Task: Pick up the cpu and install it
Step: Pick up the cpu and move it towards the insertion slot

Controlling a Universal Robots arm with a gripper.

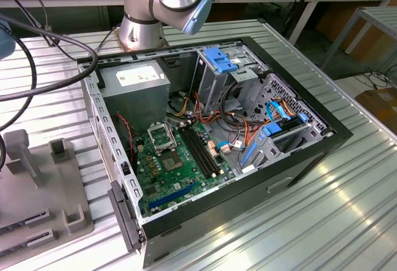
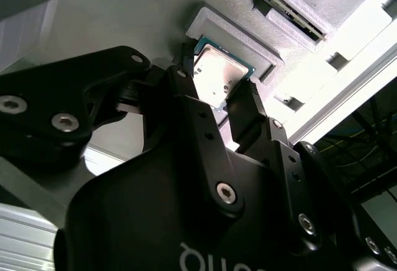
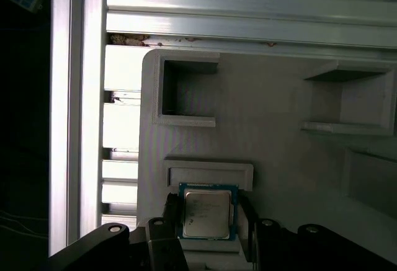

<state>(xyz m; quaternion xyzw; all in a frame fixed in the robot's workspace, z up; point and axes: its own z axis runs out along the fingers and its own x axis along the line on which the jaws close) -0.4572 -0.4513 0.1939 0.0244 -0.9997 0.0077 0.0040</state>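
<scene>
In the exterior view, we judge the main hazard to be the socket [image 1: 160, 137] on the motherboard [image 1: 180, 175], inside the open case [image 1: 298, 159] on the bench [image 1: 347, 215]. It sits low among cables and well apart from the grey fixture [image 1: 31, 190] at the exterior view's left, so a cpu carried tilted or turned could land askew on it. In the second wrist view, the cpu [image 2: 217, 72] lies flat in the fixture's raised pocket [image 2: 248, 38], with the black fingers [image 2: 245, 110] one at each opposite edge. So thin a hold could let it slip or cock against the pocket wall. In the first wrist view, the fingers [image 3: 170, 215] are set at just the cpu's [image 3: 208, 212] width. We read them as gripping it by its edges while it rests in the pocket [image 3: 211, 173].
</scene>
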